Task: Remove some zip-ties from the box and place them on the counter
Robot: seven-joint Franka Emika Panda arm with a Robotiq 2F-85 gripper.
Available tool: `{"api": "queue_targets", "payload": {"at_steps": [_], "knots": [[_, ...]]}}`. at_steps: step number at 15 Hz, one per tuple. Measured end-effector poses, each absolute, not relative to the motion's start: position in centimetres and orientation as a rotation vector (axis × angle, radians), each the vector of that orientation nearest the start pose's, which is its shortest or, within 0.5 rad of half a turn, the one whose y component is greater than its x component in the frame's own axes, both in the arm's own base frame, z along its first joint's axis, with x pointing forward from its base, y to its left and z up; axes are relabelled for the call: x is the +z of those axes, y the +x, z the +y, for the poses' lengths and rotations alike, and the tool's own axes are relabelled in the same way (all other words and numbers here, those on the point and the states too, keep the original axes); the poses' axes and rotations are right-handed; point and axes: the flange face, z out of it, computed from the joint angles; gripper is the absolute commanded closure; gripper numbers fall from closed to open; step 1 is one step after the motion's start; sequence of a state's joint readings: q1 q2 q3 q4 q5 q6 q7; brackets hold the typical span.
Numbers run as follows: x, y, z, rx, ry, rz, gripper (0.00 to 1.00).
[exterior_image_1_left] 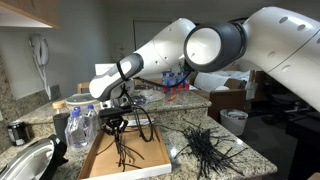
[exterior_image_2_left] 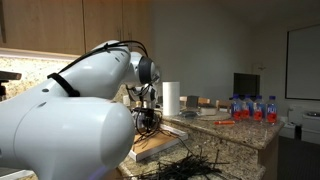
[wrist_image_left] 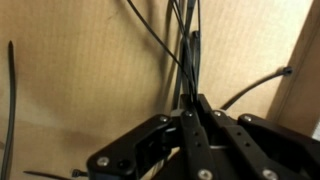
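**Several zip-ties (wrist_image_left: pixel 186 50) pinched over the box (exterior_image_1_left: pixel 150 153)**

- Pincer (wrist_image_left: pixel 189 103): fingers together, clamped on a thin bunch of the black strips. In the wrist view the strips run straight out from between the fingertips, over bare brown cardboard.
- In an exterior view the pincer (exterior_image_1_left: pixel 118 122) hangs above the box, nearer its far end. The held strips trail down from it into the box. I cannot tell whether their tips touch the floor.
- Box directly beneath the pincer: shallow, white rim, brown inside.
  - One lone strip (wrist_image_left: pixel 12 95) lies on the floor, well apart from the held bunch.
  - Another strip (wrist_image_left: pixel 255 85) curves off toward the box wall (wrist_image_left: pixel 305 50).
  - Otherwise much of the floor shows bare.
- Counter (exterior_image_1_left: pixel 255 163): a loose pile (exterior_image_1_left: pixel 205 150) of many more zip-ties lies outside the box, on the arm's side of the pincer. It is spread out, with strips crossing every way. The same pile (exterior_image_2_left: pixel 185 165) shows in front of the box in the other exterior picture.
- Clear water bottles (exterior_image_1_left: pixel 80 128) stand upright just beside the box, on the side of the pincer away from the arm. How full they are is not readable.
- Metal object (exterior_image_1_left: pixel 25 160) lies farther out on that same side.
- Blue-capped bottles (exterior_image_2_left: pixel 250 108) stand in a row on the raised ledge beyond the pincer, well apart from it.
- Taller brown carton (exterior_image_1_left: pixel 228 98) and a bin (exterior_image_1_left: pixel 235 120) stand behind the arm. Their insides are partly visible, with things in both.
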State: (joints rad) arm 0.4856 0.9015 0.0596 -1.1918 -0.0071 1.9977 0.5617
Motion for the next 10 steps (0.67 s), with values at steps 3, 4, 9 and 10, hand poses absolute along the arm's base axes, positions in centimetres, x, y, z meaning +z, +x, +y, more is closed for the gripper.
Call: {"api": "queue_targets", "payload": {"at_steps": [3, 4, 9, 10], "knots": [[26.3, 65.7, 37.6, 0.139, -3.143, 0.065, 0.94], [27.3, 65.9, 37.4, 0.138, -3.143, 0.07, 0.94], [31.3, 66.9, 35.0, 0.149, -3.162, 0.121, 0.94], [32.0, 67.2, 34.2, 0.154, -3.169, 0.14, 0.94]]}}
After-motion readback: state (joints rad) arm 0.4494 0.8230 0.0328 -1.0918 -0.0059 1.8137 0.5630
